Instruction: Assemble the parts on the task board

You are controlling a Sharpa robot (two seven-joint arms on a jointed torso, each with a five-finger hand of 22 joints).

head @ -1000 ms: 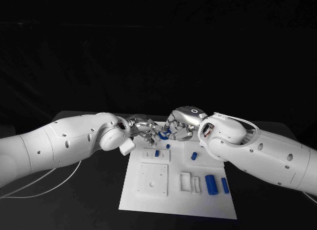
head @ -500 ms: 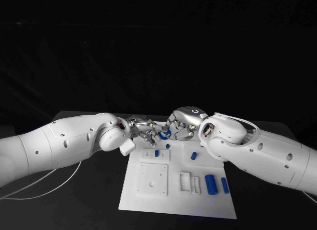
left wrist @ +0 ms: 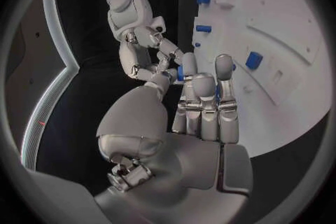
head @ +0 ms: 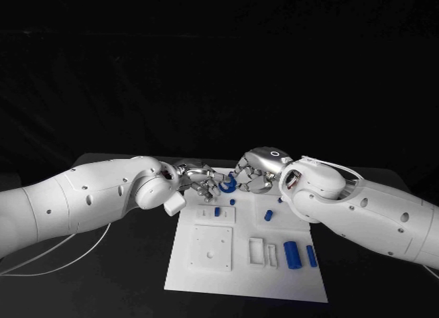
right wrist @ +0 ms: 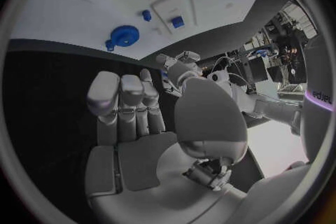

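The right hand (head: pixel 254 173) is shut, with its fingers curled and side by side, and I cannot tell if it holds anything. The left hand (head: pixel 197 183) also has curled fingers, and it may hold something. Both hang over the far end of the board (head: pixel 243 285).

Not much of the job looks done.

At the near end, two long blue parts (head: pixel 292 255) lie loose, side by side. Just beside them are two thin white slots (head: pixel 256 250) with nothing in them. A square plate (head: pixel 212 248) with a small hole is also bare.

In the middle, one small part (head: pixel 217 212) stands in a little plate, so that one may be in place. Another part (head: pixel 268 215) lies tilted on the board. A tiny one (head: pixel 233 201) sits a bit farther on.

At the far edge lies a blue wheel (right wrist: pixel 125 35), between the two hands. It looks free. I cannot tell if a left finger touches it.

So I think most parts still need a home.

The hands are very near each other, so they could bump. A thin cable (head: pixel 48 255) lies on the desk (head: pixel 133 265), well apart from the board.
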